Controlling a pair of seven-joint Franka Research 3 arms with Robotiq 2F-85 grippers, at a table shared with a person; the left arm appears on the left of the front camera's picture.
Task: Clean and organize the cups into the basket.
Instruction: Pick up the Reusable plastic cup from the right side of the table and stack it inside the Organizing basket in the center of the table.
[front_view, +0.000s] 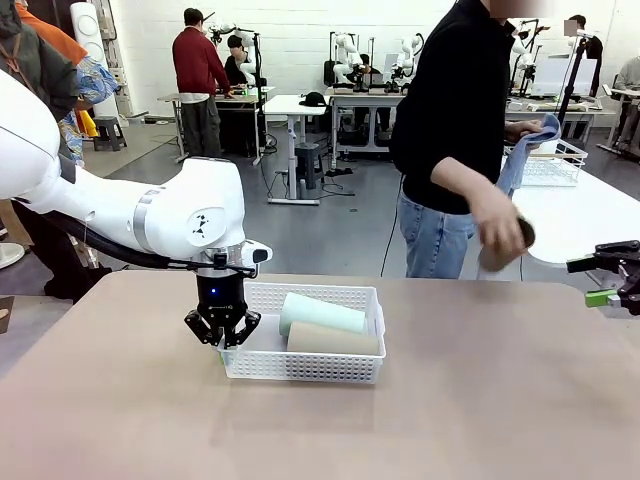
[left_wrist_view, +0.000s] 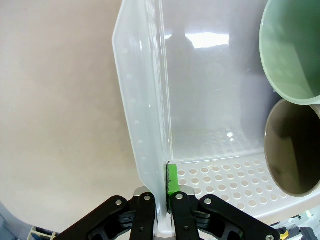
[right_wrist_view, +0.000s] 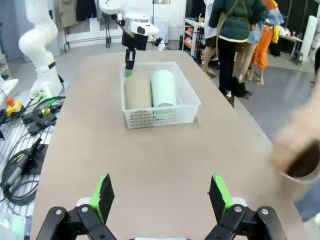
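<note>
Left pincer (front_view: 224, 343) clamped on end wall of shallow white lattice plastic basket (front_view: 300, 368) on tan table (front_view: 480, 400), pale mint tumbler (front_view: 322, 313) and tan-brown tumbler (front_view: 332, 340) lying side by side inside, right pincer (right_wrist_view: 162, 194) apart, empty

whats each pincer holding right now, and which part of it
The left pincer is shut on the basket, pinching the rim of its left end wall. The right pincer is open and holds nothing.
</note>
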